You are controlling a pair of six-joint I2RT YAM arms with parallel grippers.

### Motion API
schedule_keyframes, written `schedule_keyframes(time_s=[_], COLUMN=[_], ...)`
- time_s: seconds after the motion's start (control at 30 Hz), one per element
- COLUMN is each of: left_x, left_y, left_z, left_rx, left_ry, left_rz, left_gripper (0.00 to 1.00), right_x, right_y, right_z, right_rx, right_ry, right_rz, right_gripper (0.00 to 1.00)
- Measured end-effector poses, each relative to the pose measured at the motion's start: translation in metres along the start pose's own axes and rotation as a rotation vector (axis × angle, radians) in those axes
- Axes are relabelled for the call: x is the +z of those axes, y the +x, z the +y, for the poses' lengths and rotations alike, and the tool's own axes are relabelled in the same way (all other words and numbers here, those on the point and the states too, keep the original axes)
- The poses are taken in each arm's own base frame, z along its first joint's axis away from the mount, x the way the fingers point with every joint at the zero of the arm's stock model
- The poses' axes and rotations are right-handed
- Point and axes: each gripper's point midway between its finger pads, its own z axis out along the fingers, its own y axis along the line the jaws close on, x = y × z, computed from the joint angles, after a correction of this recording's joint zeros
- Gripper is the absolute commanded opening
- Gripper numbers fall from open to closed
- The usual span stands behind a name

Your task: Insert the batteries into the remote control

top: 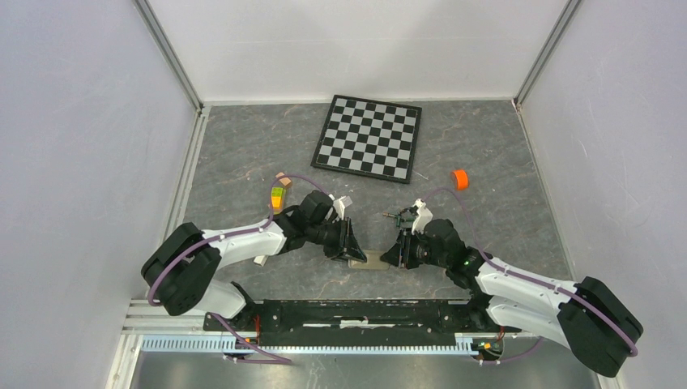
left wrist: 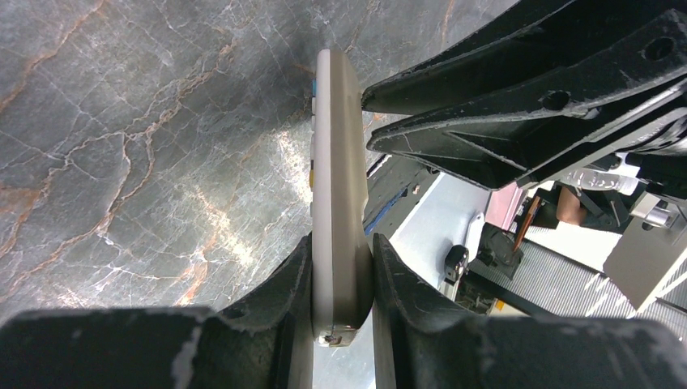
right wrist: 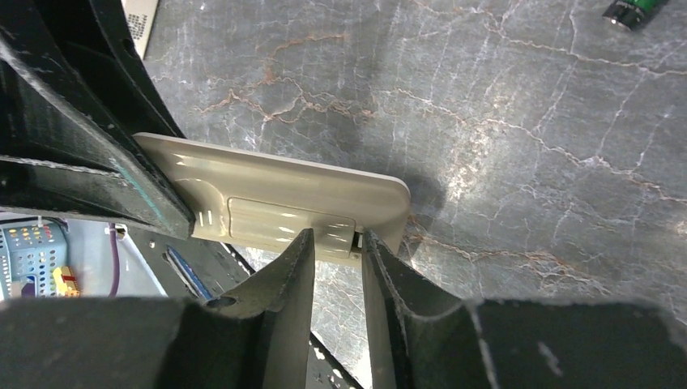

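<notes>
The remote control [top: 371, 259] hangs between my two grippers just above the table near the front edge. In the left wrist view it shows edge-on [left wrist: 336, 162], buttons facing left. My left gripper [left wrist: 341, 243] is shut on one end of it, also seen in the top view [top: 350, 243]. In the right wrist view its pale back [right wrist: 275, 190] faces me with the battery cover [right wrist: 283, 220] in place. My right gripper [right wrist: 334, 237] is nearly shut, its tips parted at the cover's latch end. A dark greenish battery [right wrist: 636, 10] lies on the table; batteries [top: 392, 215] lie behind my right gripper [top: 390, 253].
A checkerboard [top: 369, 138] lies at the back centre. An orange round cap [top: 460, 179] sits to the right. Coloured blocks [top: 278, 197] lie behind the left arm. The black rail [top: 364, 312] runs along the front edge below the remote.
</notes>
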Motion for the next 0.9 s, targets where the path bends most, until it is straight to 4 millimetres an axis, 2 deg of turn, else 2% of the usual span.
schedule_keyframes(time_s=[0.3, 0.9], left_x=[0.0, -0.001], left_y=[-0.001, 0.002], left_z=[0.001, 0.003], left_rx=[-0.007, -0.029], left_ry=[-0.001, 0.013], left_rz=[0.003, 0.037], left_gripper=[0.02, 0.02], right_x=[0.002, 0.001], right_y=[0.003, 0.008], right_z=[-0.002, 0.009], right_rx=[0.028, 0.158], right_ry=[-0.006, -0.144], right_rz=[-0.004, -0.057], right_gripper=[0.4, 0.36])
